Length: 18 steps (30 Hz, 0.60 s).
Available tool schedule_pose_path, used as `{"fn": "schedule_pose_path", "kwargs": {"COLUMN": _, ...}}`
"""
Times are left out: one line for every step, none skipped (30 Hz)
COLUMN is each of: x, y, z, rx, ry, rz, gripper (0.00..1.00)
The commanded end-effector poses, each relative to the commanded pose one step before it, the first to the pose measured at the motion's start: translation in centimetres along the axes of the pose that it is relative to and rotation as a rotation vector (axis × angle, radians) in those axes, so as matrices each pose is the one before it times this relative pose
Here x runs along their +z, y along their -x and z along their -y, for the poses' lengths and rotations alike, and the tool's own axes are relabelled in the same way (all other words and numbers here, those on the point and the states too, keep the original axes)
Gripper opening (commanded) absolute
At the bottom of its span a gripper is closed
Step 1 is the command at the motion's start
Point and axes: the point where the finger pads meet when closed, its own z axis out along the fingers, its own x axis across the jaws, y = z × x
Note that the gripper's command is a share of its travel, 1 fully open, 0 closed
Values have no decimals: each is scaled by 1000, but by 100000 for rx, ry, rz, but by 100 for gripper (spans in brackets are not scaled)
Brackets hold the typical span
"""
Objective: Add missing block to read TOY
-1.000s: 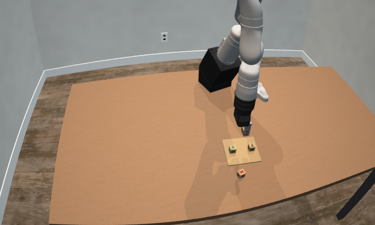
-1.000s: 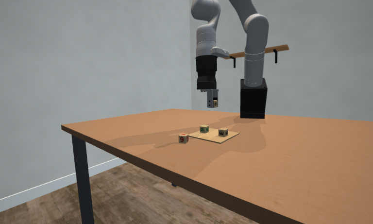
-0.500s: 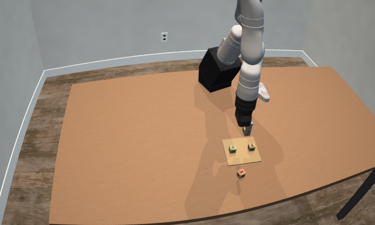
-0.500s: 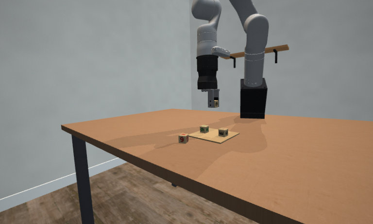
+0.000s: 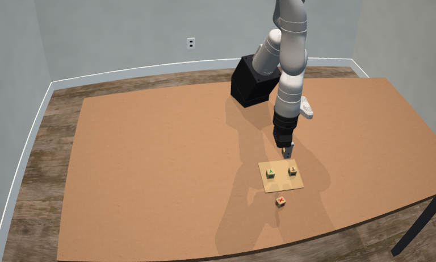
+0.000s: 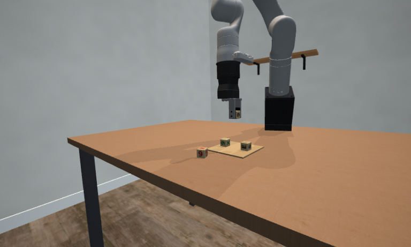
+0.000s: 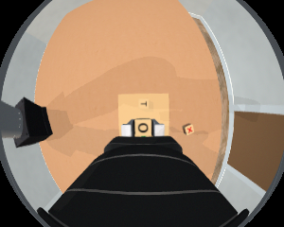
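Note:
A tan mat (image 5: 280,175) lies on the table. On it stand the block with a green Y on top (image 5: 270,173) and the block with a black T on top (image 5: 292,171), with a gap between them. My gripper (image 5: 286,153) hangs well above the mat's middle, shut on a wooden block (image 6: 237,114). In the wrist view that block (image 7: 142,128) shows an O on top, between the fingers, above the mat (image 7: 144,113). A block with a red X on top (image 5: 280,202) lies off the mat, on the side away from the base.
The robot's black base (image 5: 254,82) stands on the table beyond the mat. A wall shelf (image 6: 281,57) hangs behind the arm. The table's front edge is near the X block.

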Motion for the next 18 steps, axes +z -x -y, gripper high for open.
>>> {"fn": "schedule_pose_path", "kwargs": {"x": 41, "y": -17, "z": 43, "rx": -178, "ry": 27, "rz": -26, "gripper": 49}}
{"fn": "schedule_pose_path", "kwargs": {"x": 26, "y": -2, "z": -1, "rx": 1, "ry": 1, "rz": 1, "gripper": 49}}
{"fn": "schedule_pose_path", "kwargs": {"x": 29, "y": -1, "z": -1, "rx": 1, "ry": 1, "rz": 2, "gripper": 49}}
{"fn": "schedule_pose_path", "kwargs": {"x": 32, "y": -1, "z": -1, "rx": 0, "ry": 0, "rz": 3, "gripper": 49}}
{"fn": "schedule_pose_path", "kwargs": {"x": 35, "y": -1, "z": -1, "rx": 0, "ry": -1, "rz": 5, "gripper": 49}}
{"fn": "schedule_pose_path", "kwargs": {"x": 38, "y": -1, "z": 0, "rx": -1, "ry": -3, "rz": 7, "gripper": 49}}
{"fn": "schedule_pose_path", "kwargs": {"x": 40, "y": 0, "z": 0, "rx": -1, "ry": -5, "rz": 9, "gripper": 49}}
{"fn": "schedule_pose_path", "kwargs": {"x": 43, "y": 1, "z": 1, "rx": -2, "ry": -7, "rz": 12, "gripper": 49}}
{"fn": "schedule_pose_path", "kwargs": {"x": 45, "y": 1, "z": 2, "rx": -3, "ry": -9, "rz": 15, "gripper": 49}}
{"fn": "schedule_pose_path", "kwargs": {"x": 47, "y": 2, "z": 3, "rx": -5, "ry": -12, "rz": 19, "gripper": 49}}
{"fn": "schedule_pose_path", "kwargs": {"x": 46, "y": 8, "z": 3, "rx": -4, "ry": -14, "rz": 32, "gripper": 49}}
{"fn": "schedule_pose_path", "kwargs": {"x": 39, "y": 23, "z": 2, "rx": 3, "ry": -9, "rz": 67, "gripper": 49}}
{"fn": "schedule_pose_path", "kwargs": {"x": 40, "y": 22, "z": 2, "rx": 3, "ry": -8, "rz": 64, "gripper": 49}}
{"fn": "schedule_pose_path", "kwargs": {"x": 0, "y": 0, "z": 0, "rx": 0, "ry": 0, "rz": 0, "gripper": 49}}
{"fn": "schedule_pose_path", "kwargs": {"x": 0, "y": 0, "z": 0, "rx": 0, "ry": 0, "rz": 0, "gripper": 49}}
{"fn": "schedule_pose_path", "kwargs": {"x": 40, "y": 20, "z": 2, "rx": 3, "ry": -7, "rz": 60, "gripper": 49}}
{"fn": "schedule_pose_path", "kwargs": {"x": 39, "y": 19, "z": 1, "rx": 2, "ry": -6, "rz": 55, "gripper": 49}}
{"fn": "schedule_pose_path", "kwargs": {"x": 39, "y": 16, "z": 1, "rx": 2, "ry": -5, "rz": 48, "gripper": 49}}
